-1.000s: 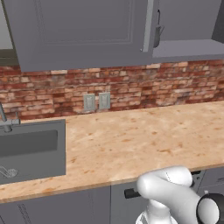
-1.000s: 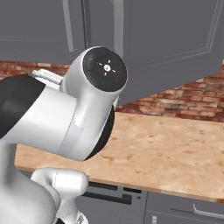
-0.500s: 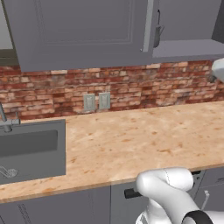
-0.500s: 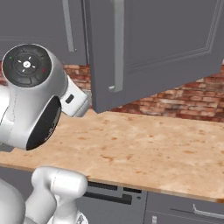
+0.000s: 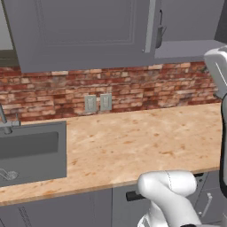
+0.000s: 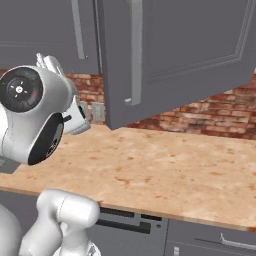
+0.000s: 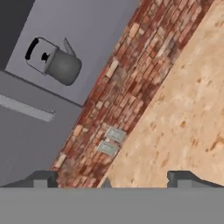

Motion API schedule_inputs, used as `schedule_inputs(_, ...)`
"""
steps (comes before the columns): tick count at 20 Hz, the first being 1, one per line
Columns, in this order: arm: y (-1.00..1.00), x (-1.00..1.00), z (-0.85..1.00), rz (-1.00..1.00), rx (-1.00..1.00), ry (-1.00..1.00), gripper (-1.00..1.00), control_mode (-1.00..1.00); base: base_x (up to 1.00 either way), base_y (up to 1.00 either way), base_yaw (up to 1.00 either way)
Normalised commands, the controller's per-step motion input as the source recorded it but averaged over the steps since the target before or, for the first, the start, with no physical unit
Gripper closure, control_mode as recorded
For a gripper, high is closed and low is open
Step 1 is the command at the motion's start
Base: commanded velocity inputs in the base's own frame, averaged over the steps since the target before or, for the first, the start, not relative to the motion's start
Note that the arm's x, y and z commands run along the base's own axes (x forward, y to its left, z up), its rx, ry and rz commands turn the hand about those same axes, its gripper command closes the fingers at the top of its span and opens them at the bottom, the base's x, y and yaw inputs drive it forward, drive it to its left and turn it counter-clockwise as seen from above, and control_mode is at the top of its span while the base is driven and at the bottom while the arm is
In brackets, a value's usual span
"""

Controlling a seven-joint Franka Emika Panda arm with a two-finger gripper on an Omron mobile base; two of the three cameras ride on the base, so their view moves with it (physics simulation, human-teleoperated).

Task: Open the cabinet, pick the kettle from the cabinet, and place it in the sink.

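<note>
Jaws spread wide on my gripper (image 7: 112, 177), nothing between them. Beyond the tips I see the brick wall and the counter (image 7: 183, 109). Farther off, the kettle (image 7: 54, 61) sits inside the cabinet (image 6: 175, 55), whose door hangs open. The sink (image 5: 31, 150) lies well apart.

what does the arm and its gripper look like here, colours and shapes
The arm is glossy white with rounded, bulbous links and dark grey to black bands at the joints. One joint ends in a round black cap with small coloured marks. The base link is a smooth white curved shell. The gripper shows two small dark grey, blocky finger tips. No loose cables are visible.
</note>
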Motion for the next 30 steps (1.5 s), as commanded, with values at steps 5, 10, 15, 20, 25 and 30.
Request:
schedule_inputs(5, 0.04, 0.44, 0.0, -0.36, 0.23, -0.08, -1.0, -1.0, 0.0, 0.0, 0.0)
schedule_inputs(10, 0.02, 0.4, 0.04, -0.4, 0.13, -0.04, -1.0, -1.0, 0.0, 0.0, 0.0)
schedule_inputs(15, 0.0, 0.35, 0.06, -0.41, 0.09, 0.0, -1.0, -1.0, 0.0, 0.0, 0.0)
schedule_inputs(20, -0.16, 0.32, 0.07, -0.34, 0.08, 0.0, -1.0, -1.0, 0.0, 0.0, 0.0)
schedule_inputs(25, -0.32, 0.18, 0.02, -0.39, 0.04, 0.0, -1.0, -1.0, 0.0, 0.0, 0.0)
schedule_inputs(30, -0.41, 0.13, 0.0, -0.33, 0.06, 0.0, -1.0, -1.0, 0.0, 0.0, 0.0)
